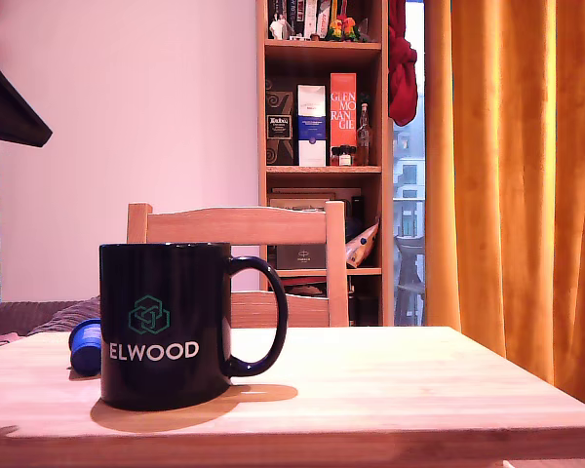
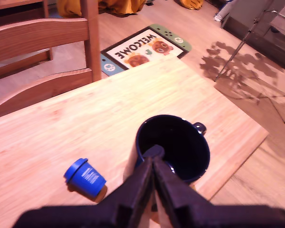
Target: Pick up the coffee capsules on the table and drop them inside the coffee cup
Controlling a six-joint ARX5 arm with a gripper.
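Note:
The black coffee cup (image 1: 166, 327) with white "ELWOOD" lettering stands upright on the pale wooden table (image 1: 390, 380), its handle toward the exterior view's right. One blue coffee capsule (image 2: 85, 178) lies on its side on the table close beside the cup. In the exterior view the capsule (image 1: 86, 347) peeks out behind the cup's left side. My gripper (image 2: 153, 154) hangs higher than the cup (image 2: 173, 147), off to its left in the exterior view. The fingers are pressed together with nothing visible between them. The cup's inside is dark.
A wooden chair (image 1: 239, 263) with a slatted back stands at the table's far side. The table edge (image 2: 237, 156) runs close to the cup, with floor and a welcome mat (image 2: 142, 47) beyond. A dark shape (image 1: 10, 107) juts in at the exterior view's upper left.

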